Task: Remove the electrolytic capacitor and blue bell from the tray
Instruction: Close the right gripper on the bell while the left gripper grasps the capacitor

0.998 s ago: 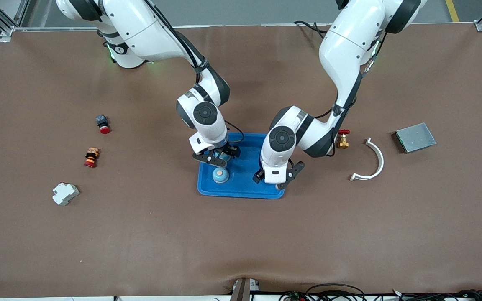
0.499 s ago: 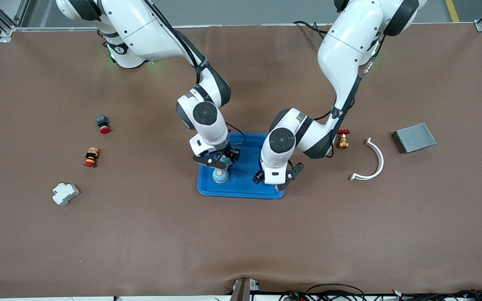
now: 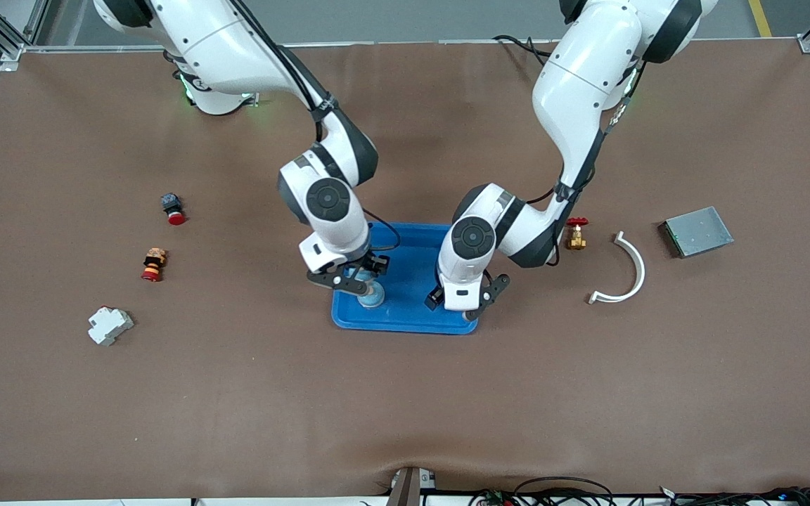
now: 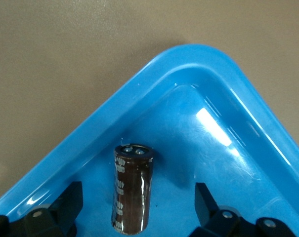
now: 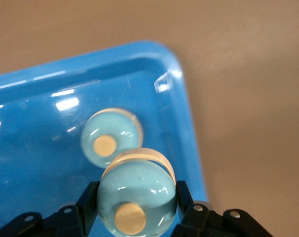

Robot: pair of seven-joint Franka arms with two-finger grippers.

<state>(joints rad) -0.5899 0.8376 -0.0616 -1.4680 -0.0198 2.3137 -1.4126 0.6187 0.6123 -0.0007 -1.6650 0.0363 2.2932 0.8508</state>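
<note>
On the brown tabletop [image 3: 405, 393], near its middle, a blue tray [image 3: 415, 320]. Reaching down over that tray, two white arms, the right arm [image 3: 324, 200] at the end toward its own base, the left arm [image 3: 475, 239] at the other end. Under the right arm, the right gripper [image 5: 137, 195] clamped on a pale blue bell [image 5: 137, 197], fingers pressed against its sides, well above the tray floor. Beside it in the tray, a second bell [image 5: 112, 138] of the same colour, near a corner. Under the left arm, the left gripper [image 4: 138, 197] with fingers spread wide. Between them, untouched, a dark brown capacitor [image 4: 132, 190] in the tray close to another corner.
</note>
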